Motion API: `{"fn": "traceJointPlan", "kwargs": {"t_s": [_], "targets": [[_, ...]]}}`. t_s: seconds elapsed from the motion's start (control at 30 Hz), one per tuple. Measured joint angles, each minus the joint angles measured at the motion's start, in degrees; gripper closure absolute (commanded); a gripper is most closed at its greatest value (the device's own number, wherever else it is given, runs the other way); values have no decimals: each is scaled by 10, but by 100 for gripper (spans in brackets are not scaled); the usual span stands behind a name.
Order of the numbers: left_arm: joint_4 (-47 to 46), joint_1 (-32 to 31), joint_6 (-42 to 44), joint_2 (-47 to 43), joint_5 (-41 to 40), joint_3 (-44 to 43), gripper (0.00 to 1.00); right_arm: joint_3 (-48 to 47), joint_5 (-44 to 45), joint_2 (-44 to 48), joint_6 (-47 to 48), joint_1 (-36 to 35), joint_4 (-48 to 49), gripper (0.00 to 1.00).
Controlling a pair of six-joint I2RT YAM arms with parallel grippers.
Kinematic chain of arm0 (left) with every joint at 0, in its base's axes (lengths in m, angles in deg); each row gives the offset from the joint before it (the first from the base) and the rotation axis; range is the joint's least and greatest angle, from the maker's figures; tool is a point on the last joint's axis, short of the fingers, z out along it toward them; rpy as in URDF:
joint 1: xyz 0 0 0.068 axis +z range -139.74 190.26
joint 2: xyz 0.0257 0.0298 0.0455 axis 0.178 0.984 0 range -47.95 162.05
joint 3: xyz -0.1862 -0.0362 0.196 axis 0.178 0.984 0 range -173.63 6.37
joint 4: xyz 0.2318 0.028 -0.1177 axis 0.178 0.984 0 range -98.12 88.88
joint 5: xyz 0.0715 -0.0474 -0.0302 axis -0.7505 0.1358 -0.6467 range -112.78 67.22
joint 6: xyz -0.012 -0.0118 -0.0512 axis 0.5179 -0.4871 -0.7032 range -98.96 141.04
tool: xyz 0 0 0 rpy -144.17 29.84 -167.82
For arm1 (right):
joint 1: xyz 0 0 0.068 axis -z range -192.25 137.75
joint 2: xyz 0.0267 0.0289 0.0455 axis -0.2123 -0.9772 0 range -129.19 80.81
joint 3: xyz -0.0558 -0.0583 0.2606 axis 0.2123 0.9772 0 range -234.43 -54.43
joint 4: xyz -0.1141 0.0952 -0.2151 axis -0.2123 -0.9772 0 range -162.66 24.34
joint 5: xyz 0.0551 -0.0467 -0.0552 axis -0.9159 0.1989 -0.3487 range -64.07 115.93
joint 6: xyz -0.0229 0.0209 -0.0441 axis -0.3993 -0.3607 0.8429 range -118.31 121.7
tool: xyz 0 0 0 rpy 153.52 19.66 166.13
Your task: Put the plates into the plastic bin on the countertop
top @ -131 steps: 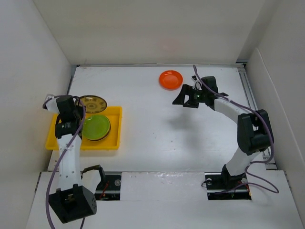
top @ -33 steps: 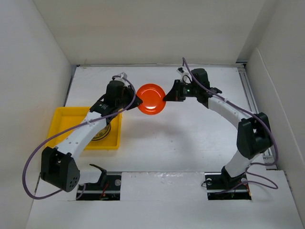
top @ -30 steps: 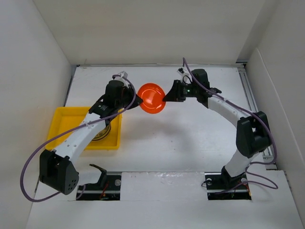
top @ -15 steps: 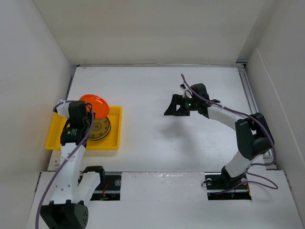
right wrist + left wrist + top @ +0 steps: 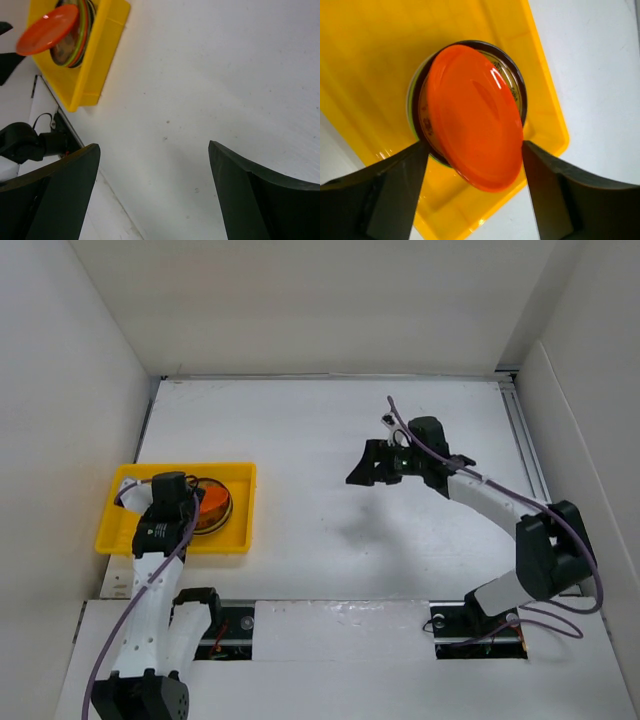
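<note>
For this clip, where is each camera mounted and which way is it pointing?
Top external: above and behind the arms, looking down on the countertop; both arms show, bases at the bottom.
Left wrist: on the left arm, looking down into the yellow bin; its fingers flank the orange plate.
Right wrist: on the right arm, looking across the countertop toward the bin; its spread fingers frame the view.
Shared: all three show the orange plate over the stack in the bin.

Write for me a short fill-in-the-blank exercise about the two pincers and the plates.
1. The left pincer holds a plate of ____ colour.
2. This plate hangs tilted above a stack of plates inside the ____ bin.
3. The right pincer is open and holds ____.
Missing words: orange; yellow; nothing.
</note>
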Motion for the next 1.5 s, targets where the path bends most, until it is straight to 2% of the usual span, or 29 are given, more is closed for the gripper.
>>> {"fn": "traceJointPlan", "kwargs": {"t_s": [0.03,0.23,0.37,0.5,0.63,0.77,0.87,1.07,1.3,1.5], "targets": [[2,0,-3,-3,-3,0,1,0,-1,16,0,0,0,5],[17,0,-10,-34,-11,-17,0,0,9,105,2,0,-11,4],[21,0,13,-37,7,-62,0,-6,46,164,14,-5,-61,0],[-2,0,82,-52,104,-86,0,-34,153,240,30,-42,-144,0],[19,0,147,-68,179,-144,0,-97,279,344,41,-99,-237,0],[46,0,188,-121,188,-251,0,-182,373,433,47,-138,-313,0],[45,0,210,-200,166,-320,0,-227,413,490,49,-143,-366,0],[38,1,223,-339,135,-409,0,-314,439,564,64,-143,-472,0],[74,1,209,-332,144,-397,0,-333,450,599,76,-143,-545,0],[105,1,195,-321,140,-405,0,-333,450,626,79,-143,-570,0]]}}
